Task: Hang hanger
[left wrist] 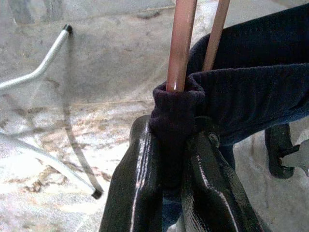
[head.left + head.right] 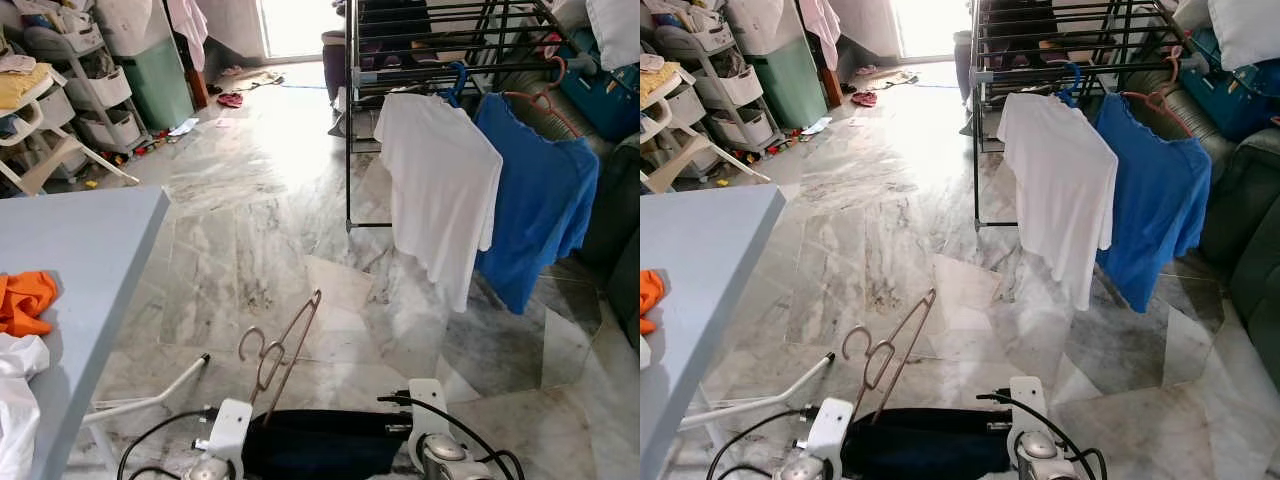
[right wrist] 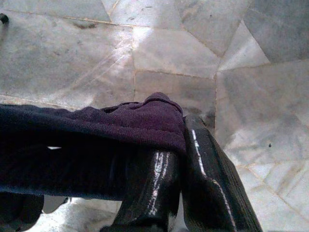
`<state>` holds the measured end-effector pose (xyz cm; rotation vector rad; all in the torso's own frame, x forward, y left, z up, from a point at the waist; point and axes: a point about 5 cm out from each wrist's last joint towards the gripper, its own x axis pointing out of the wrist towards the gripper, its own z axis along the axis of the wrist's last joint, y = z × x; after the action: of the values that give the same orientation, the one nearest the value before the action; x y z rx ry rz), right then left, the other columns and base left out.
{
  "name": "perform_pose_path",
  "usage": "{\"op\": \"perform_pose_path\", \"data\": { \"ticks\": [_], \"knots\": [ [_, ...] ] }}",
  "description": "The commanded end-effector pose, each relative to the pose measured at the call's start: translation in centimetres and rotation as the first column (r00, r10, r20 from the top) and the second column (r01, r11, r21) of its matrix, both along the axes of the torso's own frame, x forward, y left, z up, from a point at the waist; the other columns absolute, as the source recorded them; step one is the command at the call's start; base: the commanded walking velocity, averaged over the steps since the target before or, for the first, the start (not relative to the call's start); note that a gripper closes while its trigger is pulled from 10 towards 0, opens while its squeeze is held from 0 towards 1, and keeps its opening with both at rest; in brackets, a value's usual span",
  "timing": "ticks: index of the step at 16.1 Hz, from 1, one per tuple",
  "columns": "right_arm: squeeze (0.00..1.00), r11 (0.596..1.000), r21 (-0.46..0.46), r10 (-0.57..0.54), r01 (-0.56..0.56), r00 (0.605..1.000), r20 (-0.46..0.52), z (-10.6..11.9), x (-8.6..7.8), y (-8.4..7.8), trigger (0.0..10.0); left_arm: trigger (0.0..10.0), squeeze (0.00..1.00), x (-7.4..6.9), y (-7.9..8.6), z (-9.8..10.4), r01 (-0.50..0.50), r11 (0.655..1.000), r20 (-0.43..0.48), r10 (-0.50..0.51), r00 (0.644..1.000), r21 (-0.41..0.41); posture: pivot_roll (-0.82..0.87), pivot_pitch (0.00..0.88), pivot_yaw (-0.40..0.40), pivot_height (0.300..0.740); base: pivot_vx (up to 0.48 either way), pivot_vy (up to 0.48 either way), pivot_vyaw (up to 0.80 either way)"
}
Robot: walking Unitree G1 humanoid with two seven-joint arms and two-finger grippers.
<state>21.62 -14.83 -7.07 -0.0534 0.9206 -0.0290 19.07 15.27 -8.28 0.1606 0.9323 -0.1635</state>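
Note:
A copper-coloured wire hanger (image 2: 283, 345) stands low in front of me, its hook pointing up to the left. A dark navy garment (image 2: 315, 442) is stretched over its bottom. In the left wrist view my left gripper (image 1: 174, 145) is shut on the cloth-wrapped end of the hanger (image 1: 181, 43). My right gripper (image 3: 181, 133) is shut on the garment's other edge (image 3: 145, 121). A black drying rack (image 2: 440, 40) stands ahead to the right, with a white T-shirt (image 2: 435, 190) and a blue shirt (image 2: 535, 200) hanging on it.
A blue-grey table (image 2: 80, 260) on my left carries an orange cloth (image 2: 25, 300) and a white cloth (image 2: 15, 400). A white metal leg (image 2: 150, 395) juts out below it. A dark sofa (image 2: 620, 220) lies at the right, and storage shelves (image 2: 90, 90) stand at the back left.

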Motion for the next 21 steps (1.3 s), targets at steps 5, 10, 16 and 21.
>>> {"op": "perform_pose_path", "data": {
  "ticks": [5, 10, 16, 21],
  "knots": [
    [0.0, 0.998, -0.046, -0.038, 0.04, 0.999, 0.033, 0.6, 0.6, -2.9, 10.0, 10.0, 0.0, 1.4, 2.3, 0.8, -0.057, 0.998, 0.024, 0.056, 0.998, 0.036, -0.15, 0.0, 0.119, 0.74, 0.0, -0.05, 0.0],
    [0.0, 0.999, -0.027, 0.032, -0.031, 0.999, 0.044, 0.7, 0.9, -1.6, 10.0, 10.0, 0.0, 1.0, 1.6, 0.6, -0.073, 0.997, 0.011, 0.072, 0.997, 0.004, -0.15, 0.0, 0.107, 0.74, 0.0, -0.349, 0.32],
    [0.0, 0.998, 0.009, 0.068, -0.068, 0.996, 0.056, 0.9, 1.3, -1.2, 10.0, 10.0, 0.0, 1.4, 1.5, 0.8, -0.072, 0.997, 0.023, 0.071, 0.997, 0.012, -0.15, 0.0, 0.097, 0.74, 0.0, -0.452, 0.8],
    [0.0, 0.994, 0.031, 0.102, -0.105, 0.992, 0.072, 1.2, 1.8, -0.4, 10.0, 10.0, 0.0, 1.2, 1.6, 0.7, -0.1, 0.995, 0.025, 0.1, 0.995, 0.014, -0.13, 0.0, 0.082, 0.74, 0.0, -0.175, 0.72]
  ]
}}
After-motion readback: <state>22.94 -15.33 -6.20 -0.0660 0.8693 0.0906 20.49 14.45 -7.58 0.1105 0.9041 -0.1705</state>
